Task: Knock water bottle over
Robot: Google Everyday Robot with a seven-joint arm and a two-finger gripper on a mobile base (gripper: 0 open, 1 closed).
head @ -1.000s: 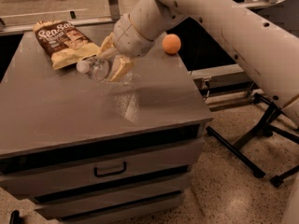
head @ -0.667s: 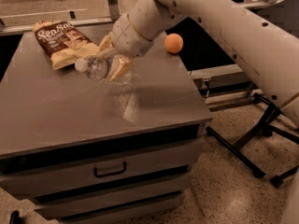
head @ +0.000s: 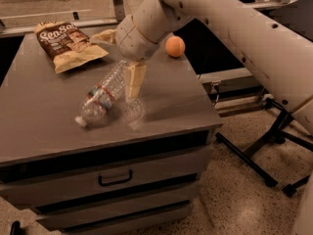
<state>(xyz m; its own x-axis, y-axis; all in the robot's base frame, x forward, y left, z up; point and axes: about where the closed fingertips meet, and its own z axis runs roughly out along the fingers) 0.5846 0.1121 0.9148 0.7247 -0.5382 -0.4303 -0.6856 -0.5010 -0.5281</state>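
The water bottle (head: pixel 100 99) is clear and ribbed, with a red and blue label band. It lies tipped on the grey cabinet top (head: pixel 166 94), its white cap pointing to the front left, and looks blurred. My gripper (head: pixel 115 65) hangs over its base end. The gripper is open, with one cream finger (head: pixel 133 82) pointing down beside the bottle and the other finger (head: pixel 105 35) pointing left towards the snack bag. The fingers do not close on the bottle.
A brown snack bag (head: pixel 66 43) lies at the back left of the top. An orange ball (head: pixel 175 46) sits at the back right near the edge. The cabinet has drawers with a handle (head: pixel 115 178). Black stand legs (head: pixel 254 155) cross the floor on the right.
The bottle was held up between the fingers near the snack bag. It has since dropped and tipped towards the front left onto the top. The gripper has stayed about where it was.
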